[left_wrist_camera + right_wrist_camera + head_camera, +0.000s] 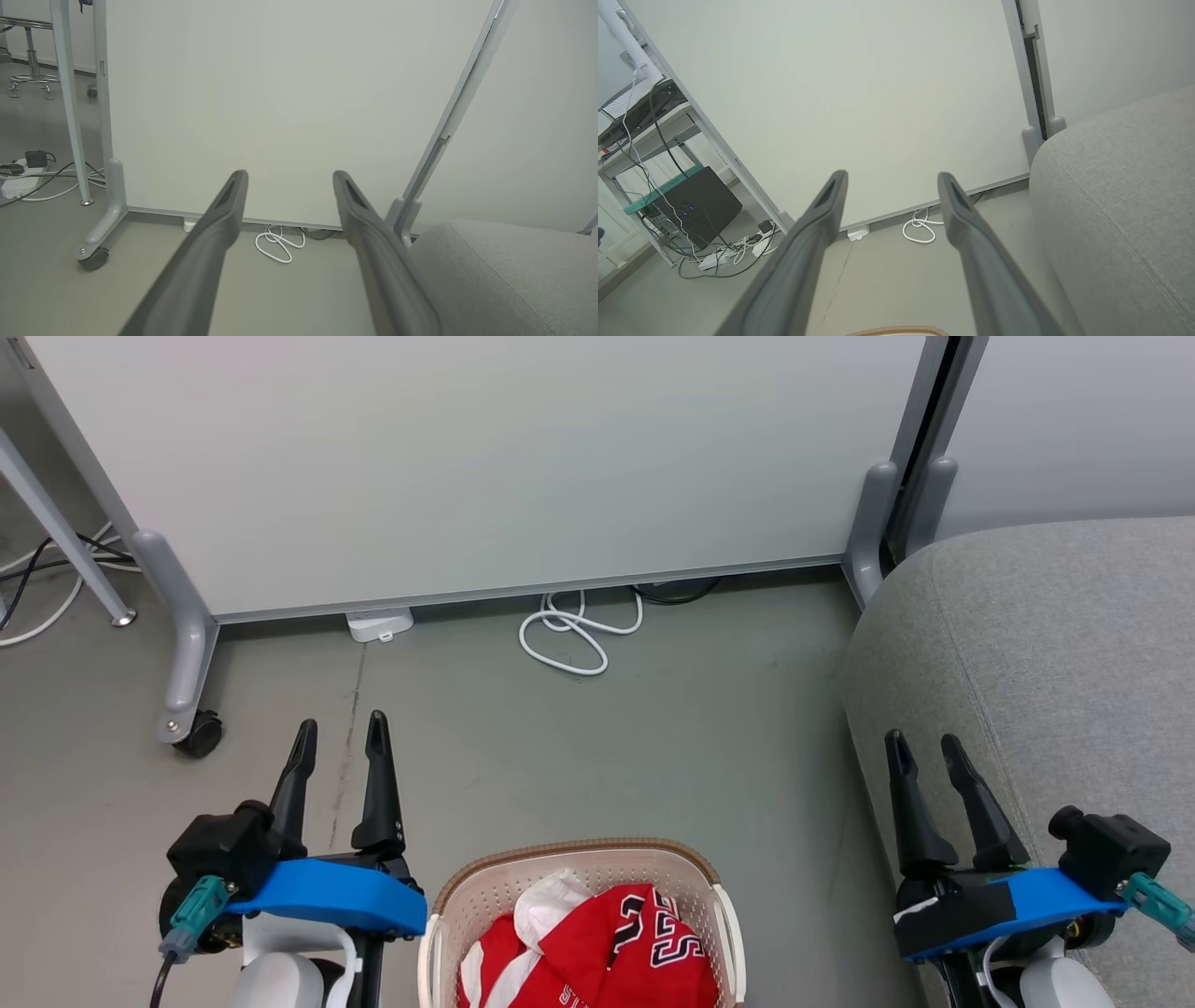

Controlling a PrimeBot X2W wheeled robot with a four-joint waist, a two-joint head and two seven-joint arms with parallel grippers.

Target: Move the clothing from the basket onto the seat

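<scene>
One heap of red clothing (607,943), jersey fabric with white trim and dark, white-outlined characters, lies inside one cream perforated basket (579,847) with a brown woven-look rim, at the bottom centre of the head view; how many garments make up the heap cannot be told. The basket stands on the grey floor (653,737), between the two grippers and just left of one large grey fabric seat (1055,663) with a rounded edge. The left gripper (342,721) hangs over the floor to the left of the basket, its two dark fingers spread apart with only air between them. The right gripper (922,737) hangs over the seat's near edge to the right of the basket, its two fingers likewise parted and gripping nothing. Behind the basket stand two pale partition panels: a wide one (485,467) on grey legs, one of which ends in a black caster (199,733), and a second panel (1074,420) behind the seat. At the foot of the wide panel lie one coiled white cable (574,630) and one white power strip (380,623). One thin crack (350,728) runs along the floor. The right wrist view adds one desk (649,135) draped with cables and one black box (698,200) beneath it.
</scene>
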